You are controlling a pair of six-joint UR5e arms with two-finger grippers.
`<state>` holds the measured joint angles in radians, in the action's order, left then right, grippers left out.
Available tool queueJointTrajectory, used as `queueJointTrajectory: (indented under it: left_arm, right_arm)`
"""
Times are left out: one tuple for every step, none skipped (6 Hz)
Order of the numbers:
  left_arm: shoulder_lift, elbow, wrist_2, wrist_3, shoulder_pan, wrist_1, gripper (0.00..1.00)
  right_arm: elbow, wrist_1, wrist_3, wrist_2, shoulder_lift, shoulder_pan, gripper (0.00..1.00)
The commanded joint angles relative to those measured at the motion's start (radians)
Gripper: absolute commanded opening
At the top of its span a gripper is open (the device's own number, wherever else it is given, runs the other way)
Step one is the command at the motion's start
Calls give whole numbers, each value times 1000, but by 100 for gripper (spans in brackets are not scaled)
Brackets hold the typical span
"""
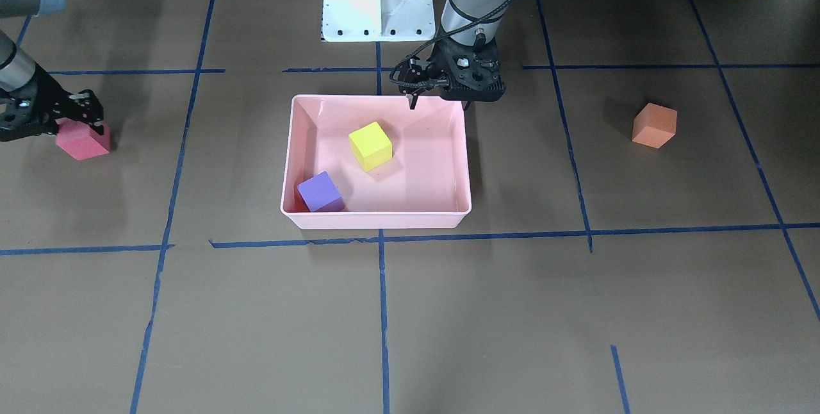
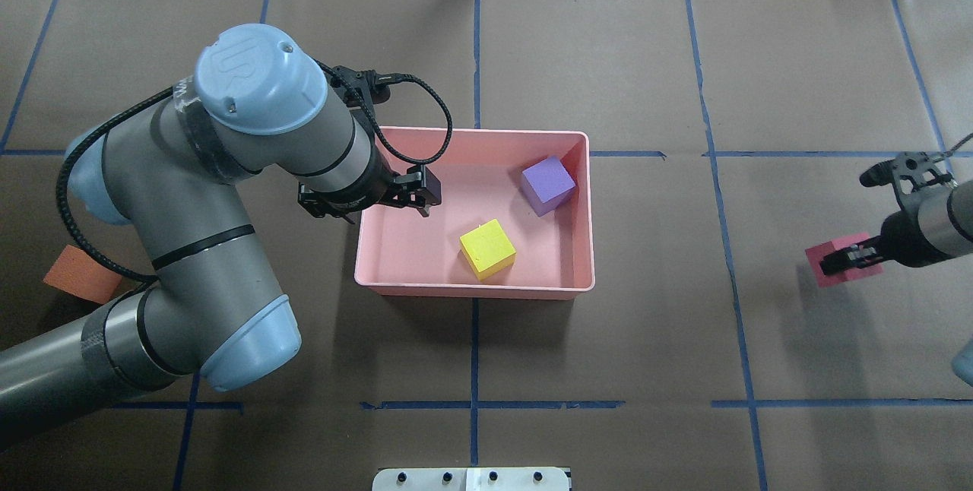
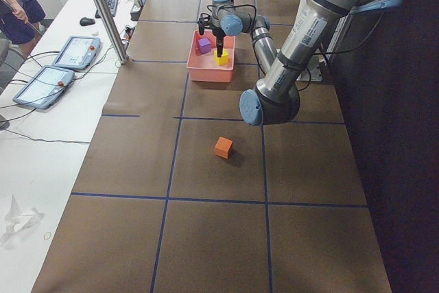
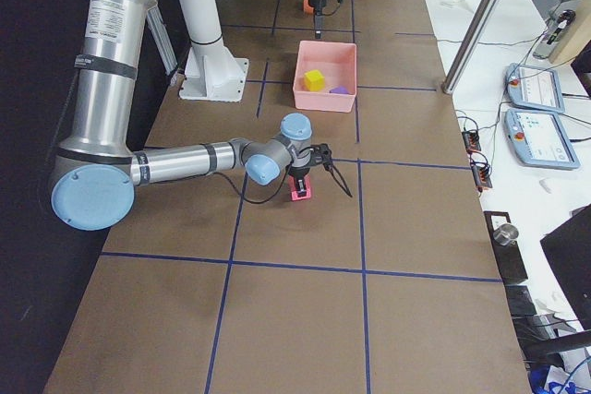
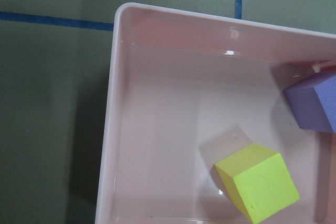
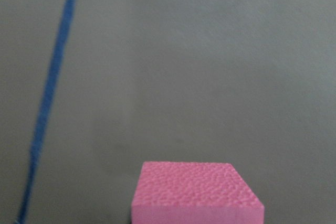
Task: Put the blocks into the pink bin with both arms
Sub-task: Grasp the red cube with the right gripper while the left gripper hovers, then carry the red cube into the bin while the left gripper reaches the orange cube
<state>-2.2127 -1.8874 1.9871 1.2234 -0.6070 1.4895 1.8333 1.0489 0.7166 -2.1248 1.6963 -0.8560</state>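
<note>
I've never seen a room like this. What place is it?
Most likely a robot testing lab: a left arm and right arm work over a table marked with blue tape, with control tablets beside it.

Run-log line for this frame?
pink bin: yellow block, purple block | table: orange block | left end effector: open, over bin | right end effector: at red-pink block, grip unclear
</note>
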Motion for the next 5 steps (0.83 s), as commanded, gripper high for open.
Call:
queueJointTrajectory:
  left_arm:
    - [78,-48,1,-187,-19,-6,100]
    - [109,-58,4,-306,-54,-3,100]
    - [164,-64,7,-438,-89,6,100]
    - [224,-65,68,-540,-140,15,100]
    - [319,-85,76,-636,-183,70,100]
  right_arm:
    - [74,311,133,-9,-260,3,40]
    - [116,588,180,-21,-467,6,40]
    - [106,799,246,-20,-648,47,40]
    - [83,830,339,-15,-738,79,40]
    - [7,830,425,-1,-841,119,40]
